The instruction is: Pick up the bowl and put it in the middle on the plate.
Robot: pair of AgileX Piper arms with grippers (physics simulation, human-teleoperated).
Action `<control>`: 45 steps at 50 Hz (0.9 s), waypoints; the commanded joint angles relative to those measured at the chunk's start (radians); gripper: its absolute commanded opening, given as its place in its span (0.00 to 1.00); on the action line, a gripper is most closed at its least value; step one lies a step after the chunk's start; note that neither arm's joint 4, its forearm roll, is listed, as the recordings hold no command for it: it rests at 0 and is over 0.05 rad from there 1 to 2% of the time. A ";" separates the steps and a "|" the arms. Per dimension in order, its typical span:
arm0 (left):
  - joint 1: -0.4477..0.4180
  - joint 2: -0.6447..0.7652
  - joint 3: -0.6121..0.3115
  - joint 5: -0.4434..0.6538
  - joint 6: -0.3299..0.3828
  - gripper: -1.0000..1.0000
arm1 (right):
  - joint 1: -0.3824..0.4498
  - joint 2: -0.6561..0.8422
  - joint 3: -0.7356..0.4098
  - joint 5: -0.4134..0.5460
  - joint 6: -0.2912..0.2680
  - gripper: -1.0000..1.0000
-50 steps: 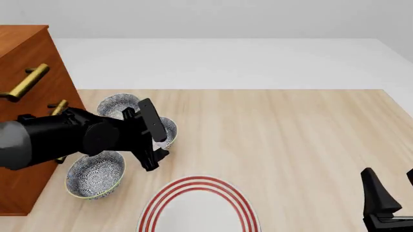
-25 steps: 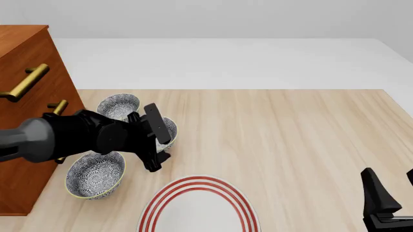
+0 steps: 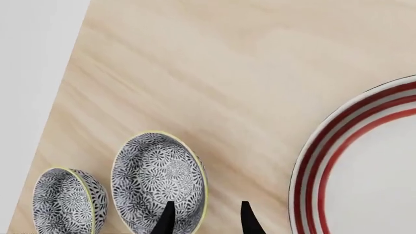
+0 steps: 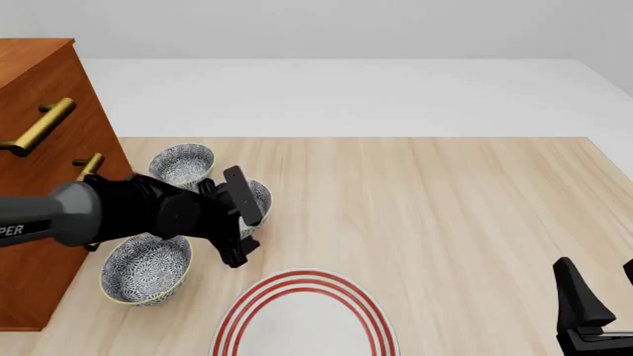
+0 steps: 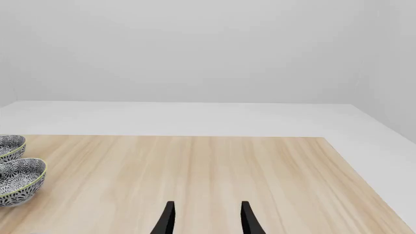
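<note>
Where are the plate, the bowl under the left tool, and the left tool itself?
plate (image 4: 302, 285): front view, on its red-ringed far rim.
bowl (image 3: 156, 173): left wrist view, on its patterned inside.
left tool (image 3: 206, 219): left wrist view, midway between its two black fingertips, which straddle the bowl's rim.

Simulated home-like dining setup: pale wood desk (image 4: 445, 200), brown wooden drawer cabinet (image 4: 40, 148) with brass handles (image 4: 40, 126) far left, patterned bowls (image 4: 147, 268), red-ringed plate (image 4: 307, 315), blank white surroundings.
</note>
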 commanded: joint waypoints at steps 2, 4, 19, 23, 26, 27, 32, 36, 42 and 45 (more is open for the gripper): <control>0.023 0.026 0.012 -0.017 0.009 1.00 | 0.000 0.000 0.001 -0.001 0.000 1.00; 0.027 0.029 0.010 -0.018 0.008 1.00 | 0.000 0.001 0.001 -0.002 0.000 1.00; 0.058 0.064 0.006 -0.037 0.024 1.00 | 0.000 0.001 0.002 -0.003 0.000 1.00; 0.057 0.071 0.001 -0.042 0.024 1.00 | 0.000 -0.001 0.000 0.001 0.000 1.00; 0.061 0.079 -0.002 -0.043 0.028 1.00 | -0.001 0.001 0.001 -0.002 0.000 1.00; 0.061 0.079 -0.002 -0.044 0.028 1.00 | 0.000 0.000 0.000 -0.001 0.000 1.00; 0.050 0.102 0.010 -0.067 0.015 1.00 | 0.000 0.002 0.002 -0.004 0.000 1.00; 0.054 0.113 0.026 -0.086 0.017 1.00 | -0.001 0.000 0.001 -0.001 0.000 1.00; 0.068 0.126 0.026 -0.100 0.019 1.00 | -0.001 0.001 0.000 -0.001 0.000 1.00; 0.069 0.131 0.025 -0.103 0.017 1.00 | -0.001 0.000 0.000 -0.001 0.000 1.00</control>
